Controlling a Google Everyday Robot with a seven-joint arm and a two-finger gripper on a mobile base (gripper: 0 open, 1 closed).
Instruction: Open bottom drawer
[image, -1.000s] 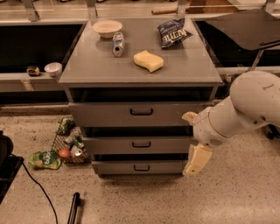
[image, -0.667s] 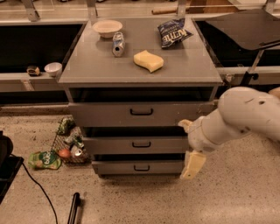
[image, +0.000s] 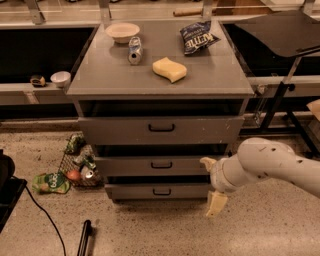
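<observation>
The bottom drawer is the narrowest grey front, lowest in the cabinet, with a small black loop handle. It stands nearly flush with the drawers above. My gripper is at the end of the white arm, at the right end of the bottom drawer, to the right of the handle. One cream finger points down toward the floor and the other sits by the middle drawer's right end, so the fingers are spread apart with nothing between them.
The middle drawer and top drawer sit above. On the cabinet top: a bowl, can, yellow sponge, chip bag. A wire basket with litter lies on the floor to the left, and a black rod.
The arm has moved down and left, bringing the gripper closer to the right end of the bottom drawer. The drawers have not moved.
</observation>
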